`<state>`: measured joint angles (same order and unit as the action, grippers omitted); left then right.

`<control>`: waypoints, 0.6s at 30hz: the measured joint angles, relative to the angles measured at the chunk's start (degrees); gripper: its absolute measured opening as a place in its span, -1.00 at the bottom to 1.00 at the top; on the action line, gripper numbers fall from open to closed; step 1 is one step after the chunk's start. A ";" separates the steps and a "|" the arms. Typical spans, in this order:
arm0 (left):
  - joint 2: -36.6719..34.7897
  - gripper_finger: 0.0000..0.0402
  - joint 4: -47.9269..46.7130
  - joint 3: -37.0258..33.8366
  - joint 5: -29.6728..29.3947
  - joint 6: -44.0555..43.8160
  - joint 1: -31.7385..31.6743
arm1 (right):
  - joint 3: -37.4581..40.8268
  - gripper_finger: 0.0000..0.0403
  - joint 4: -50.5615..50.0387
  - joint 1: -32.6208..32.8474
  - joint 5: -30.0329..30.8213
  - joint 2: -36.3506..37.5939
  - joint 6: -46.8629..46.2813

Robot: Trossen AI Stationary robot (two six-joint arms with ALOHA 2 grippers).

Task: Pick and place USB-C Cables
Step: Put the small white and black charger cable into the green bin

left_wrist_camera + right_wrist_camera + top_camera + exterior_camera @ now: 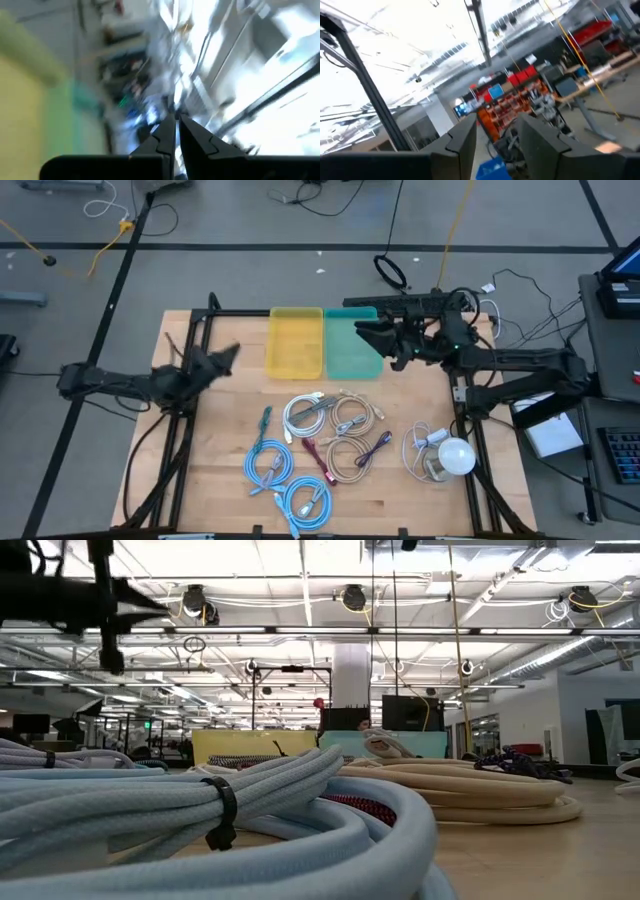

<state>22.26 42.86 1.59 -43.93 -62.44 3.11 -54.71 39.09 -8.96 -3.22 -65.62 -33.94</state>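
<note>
- USB-C Cables (318,442) heaped lower centre of the high view: light blue coils (288,483) lower left of the heap, white coil (306,414) and beige coils (352,438) beside them, touching or overlapping.
- Yellow bin (295,342) and teal bin (350,345) side by side, upper centre, near the table's far edge.
- Bare wooden table (215,435) between cables and left frame rail.
- Left gripper (232,353) mid-left, fingers pressed together, empty.
- Right gripper (363,330) over the teal bin, fingers parted a narrow gap, holding nothing.
- White bulb cord (440,453) lower right.
</note>
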 joint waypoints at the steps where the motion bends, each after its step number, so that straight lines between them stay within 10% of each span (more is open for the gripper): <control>1: 0.00 -0.87 3.51 0.94 -0.13 2.43 -0.79 | 0.14 -0.34 0.32 -0.19 0.00 -0.12 0.30; 6: 0.61 -0.87 0.33 17.47 18.54 26.58 -5.19 | 0.30 -0.33 -0.28 -1.27 0.15 -0.10 0.53; 13: 20.23 -0.87 -60.49 60.75 33.18 54.21 -6.92 | 0.30 -0.36 -0.83 -1.47 0.02 -0.07 0.77; 18: 40.29 -0.87 -88.94 76.61 34.54 53.18 -6.95 | 0.30 -0.36 -3.59 -1.47 -0.37 0.22 0.59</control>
<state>62.55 -46.08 78.20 -9.39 -9.26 -3.84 -54.41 35.50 -10.44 -3.59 -65.39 -33.34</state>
